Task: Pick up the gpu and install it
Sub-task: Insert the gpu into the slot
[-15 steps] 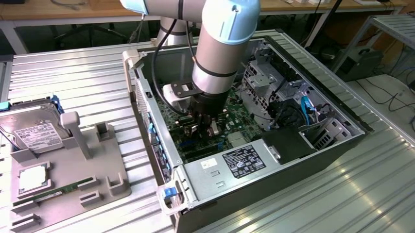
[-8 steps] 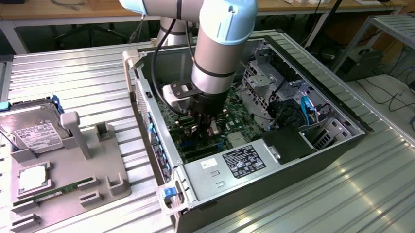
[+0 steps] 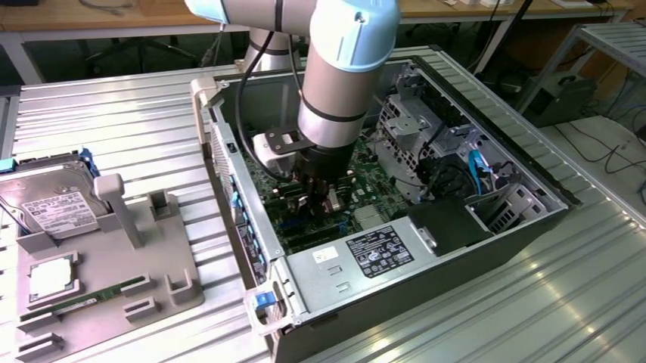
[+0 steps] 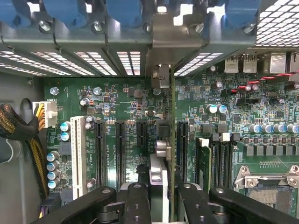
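One tool, clamped on the gpu, holds the card edge-on above the motherboard inside the open computer case; board lettering is too small to read.

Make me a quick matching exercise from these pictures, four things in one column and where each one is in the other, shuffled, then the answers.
Things:
1. gpu
2. hard drive
3. memory stick
4. power supply

Places:
A. standing on edge in the grey tray, near its front edge
B. standing on edge over the motherboard slots, in the gripper
C. at the near end of the computer case
D. propped in the grey tray's far corner

Pairs: 1-B, 2-D, 3-A, 4-C
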`<state>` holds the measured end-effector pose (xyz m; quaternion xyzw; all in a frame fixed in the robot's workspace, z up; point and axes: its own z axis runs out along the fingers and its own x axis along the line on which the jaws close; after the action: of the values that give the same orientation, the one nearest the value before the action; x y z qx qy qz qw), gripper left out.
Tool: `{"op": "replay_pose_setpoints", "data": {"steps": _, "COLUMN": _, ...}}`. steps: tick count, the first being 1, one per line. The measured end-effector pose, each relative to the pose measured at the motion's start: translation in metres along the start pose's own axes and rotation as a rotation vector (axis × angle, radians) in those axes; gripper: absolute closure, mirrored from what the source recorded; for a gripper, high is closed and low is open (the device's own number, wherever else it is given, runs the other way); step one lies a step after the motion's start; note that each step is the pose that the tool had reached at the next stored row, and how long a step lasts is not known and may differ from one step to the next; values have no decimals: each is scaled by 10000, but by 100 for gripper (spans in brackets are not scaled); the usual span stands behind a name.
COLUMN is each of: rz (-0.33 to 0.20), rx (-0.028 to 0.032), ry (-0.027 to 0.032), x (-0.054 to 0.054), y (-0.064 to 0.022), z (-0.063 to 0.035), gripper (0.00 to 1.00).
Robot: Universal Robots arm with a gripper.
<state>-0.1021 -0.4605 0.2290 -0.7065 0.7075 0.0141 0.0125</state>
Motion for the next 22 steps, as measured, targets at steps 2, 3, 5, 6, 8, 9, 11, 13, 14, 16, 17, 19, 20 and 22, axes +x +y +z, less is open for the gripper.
{"op": "replay_pose_setpoints", "data": {"steps": 2, "rz": 0, "rx": 1, "ry": -1, "x": 0, "y": 0, "z": 0, "gripper": 72}}
{"op": "replay_pose_setpoints", "data": {"steps": 3, "rz": 0, "rx": 1, "ry": -1, "x": 0, "y": 0, "z": 0, "gripper": 72}}
{"op": "replay_pose_setpoints", "data": {"steps": 5, "rz": -1, "rx": 1, "ry": -2, "x": 0, "y": 0, "z": 1, "gripper": 72}}
{"op": "replay_pose_setpoints", "data": {"steps": 6, "rz": -2, "rx": 2, "ry": -1, "x": 0, "y": 0, "z": 0, "gripper": 72}}
{"op": "replay_pose_setpoints", "data": {"steps": 8, "rz": -5, "rx": 10, "ry": -12, "x": -1, "y": 0, "z": 3, "gripper": 72}}
{"op": "replay_pose_setpoints", "data": {"steps": 9, "rz": -5, "rx": 10, "ry": -10, "x": -1, "y": 0, "z": 4, "gripper": 71}}
{"op": "replay_pose_setpoints", "data": {"steps": 11, "rz": -6, "rx": 5, "ry": 1, "x": 0, "y": 1, "z": -3, "gripper": 64}}
{"op": "replay_pose_setpoints", "data": {"steps": 13, "rz": -10, "rx": 19, "ry": -2, "x": -1, "y": 0, "z": -28, "gripper": 64}}
{"op": "replay_pose_setpoints", "data": {"steps": 14, "rz": -13, "rx": 23, "ry": -1, "x": -2, "y": 1, "z": -50, "gripper": 64}}
{"op": "replay_pose_setpoints", "data": {"steps": 16, "rz": -18, "rx": 36, "ry": -1, "x": -5, "y": 1, "z": -121, "gripper": 64}}
{"op": "replay_pose_setpoints", "data": {"steps": 17, "rz": -21, "rx": 47, "ry": -4, "x": -7, "y": 1, "z": -157, "gripper": 64}}
{"op": "replay_pose_setpoints", "data": {"steps": 19, "rz": -25, "rx": 69, "ry": -1, "x": -11, "y": 1, "z": -237, "gripper": 64}}
{"op": "replay_pose_setpoints", "data": {"steps": 20, "rz": -27, "rx": 81, "ry": -3, "x": -13, "y": 1, "z": -278, "gripper": 64}}
{"op": "replay_pose_setpoints", "data": {"steps": 22, "rz": -32, "rx": 105, "ry": -2, "x": -18, "y": 1, "z": -359, "gripper": 64}}
